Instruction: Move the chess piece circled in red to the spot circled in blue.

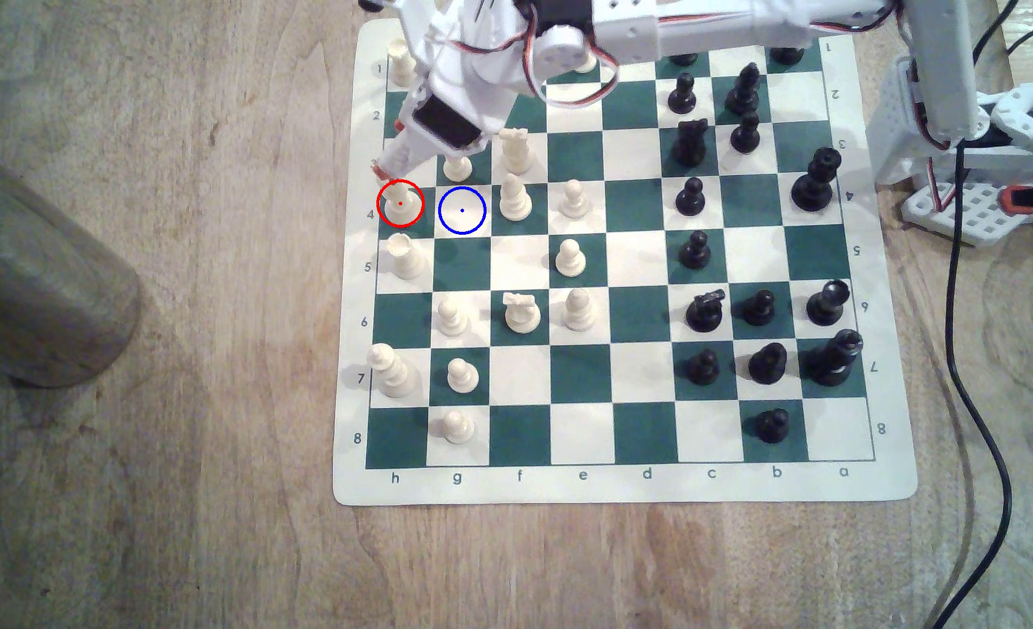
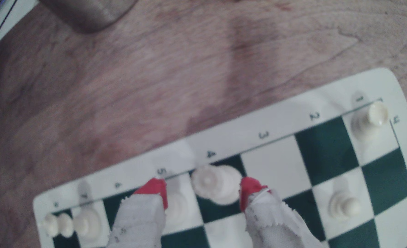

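The chess piece circled in red (image 1: 400,205) is a tall cream piece standing on a green square at the board's edge, on the exterior view's left. My gripper (image 1: 384,172) hangs just above and behind it, white with red fingertips. In the wrist view the same piece (image 2: 215,183) sits from above between the two red fingertips (image 2: 156,188), and the gripper (image 2: 203,188) is open around it with gaps on both sides. The spot circled in blue (image 1: 462,210) is the bare cream square one step towards the exterior view's right of the piece.
Close neighbours are a cup-topped cream piece (image 1: 405,257), a pawn (image 1: 457,166) and a cream bishop (image 1: 514,198) beside the blue spot. Black pieces (image 1: 692,196) fill the board's right half. A metal cylinder (image 1: 35,272) lies on the wooden table at left, a black cable (image 1: 980,411) at right.
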Action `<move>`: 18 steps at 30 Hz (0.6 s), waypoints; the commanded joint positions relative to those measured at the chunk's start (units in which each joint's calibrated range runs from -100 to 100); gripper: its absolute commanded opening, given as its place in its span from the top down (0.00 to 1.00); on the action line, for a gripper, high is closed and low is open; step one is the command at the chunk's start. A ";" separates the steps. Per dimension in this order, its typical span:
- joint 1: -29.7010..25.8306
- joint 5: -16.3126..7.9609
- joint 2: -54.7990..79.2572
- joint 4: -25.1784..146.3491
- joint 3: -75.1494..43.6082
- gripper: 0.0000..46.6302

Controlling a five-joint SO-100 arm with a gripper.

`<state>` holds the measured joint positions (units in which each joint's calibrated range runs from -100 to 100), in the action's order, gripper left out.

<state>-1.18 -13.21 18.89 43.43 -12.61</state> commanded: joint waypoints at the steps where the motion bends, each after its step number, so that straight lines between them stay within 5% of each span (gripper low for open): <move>1: -0.19 -0.34 0.89 0.47 -9.06 0.65; 18: -0.58 -0.88 6.40 -0.67 -11.33 0.65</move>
<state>-1.47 -13.99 27.27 43.75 -17.67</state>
